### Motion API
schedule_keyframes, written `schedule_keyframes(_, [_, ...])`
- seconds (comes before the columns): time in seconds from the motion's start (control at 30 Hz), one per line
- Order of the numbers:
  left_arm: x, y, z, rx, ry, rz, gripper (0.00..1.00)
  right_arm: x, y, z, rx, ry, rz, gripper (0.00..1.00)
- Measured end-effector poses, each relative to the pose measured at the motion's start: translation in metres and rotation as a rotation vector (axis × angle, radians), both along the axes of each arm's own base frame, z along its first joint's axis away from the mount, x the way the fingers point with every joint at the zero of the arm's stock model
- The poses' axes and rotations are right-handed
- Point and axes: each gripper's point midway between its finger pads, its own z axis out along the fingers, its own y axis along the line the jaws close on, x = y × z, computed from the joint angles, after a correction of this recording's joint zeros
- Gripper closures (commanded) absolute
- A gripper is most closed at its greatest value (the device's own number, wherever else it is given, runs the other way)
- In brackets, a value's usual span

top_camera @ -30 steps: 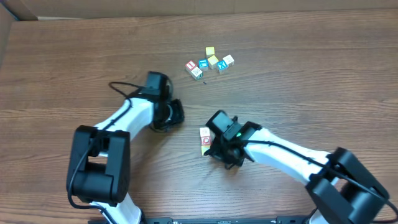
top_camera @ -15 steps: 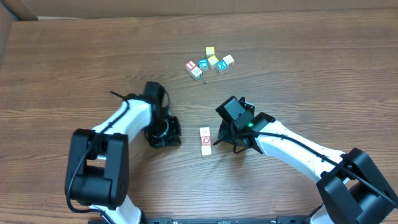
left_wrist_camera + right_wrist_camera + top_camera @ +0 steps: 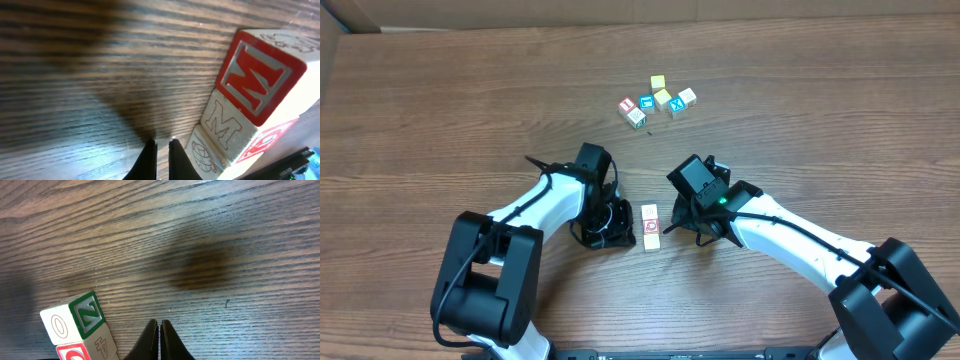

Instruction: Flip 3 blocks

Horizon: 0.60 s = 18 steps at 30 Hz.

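The three blocks (image 3: 650, 228) are lined up in a short row on the tabletop (image 3: 800, 130), each touching the next. The row is set between the two hands, well apart from the group of yellow- and blue-faced cubes (image 3: 660, 100) farther back. The left hand (image 3: 161, 150) is held just beside the row with its fingers pressed together and nothing gripped. The right hand (image 3: 158, 329) is likewise closed and empty, near the opposite side of the row. From this it is judged that a block is to be tipped by a push, not lifted. For that to go well, the closed fingertips should be brought against one block only. The block with the red M (image 3: 257, 75), at one end of the row, is the easiest to single out. Contact should be made high on its side face, so that it is rolled over its far bottom edge and not merely slid across the wood. Because the blocks are touching, the neighbours are likely to be dragged along, so a slow, short push is called for. The right hand could be used as a stop on the other side. Whether any block has already been turned cannot be told.
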Motion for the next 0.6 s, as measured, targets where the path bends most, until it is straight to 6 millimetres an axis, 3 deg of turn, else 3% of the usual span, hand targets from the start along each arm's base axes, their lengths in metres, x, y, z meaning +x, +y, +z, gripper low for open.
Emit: schedule_keyframes(0.6, [-0.001,-0.014,0.007,-0.089,0.020,0.020,0.96,0.000,0.000,0.000,-0.002,0.001,0.003,0.94])
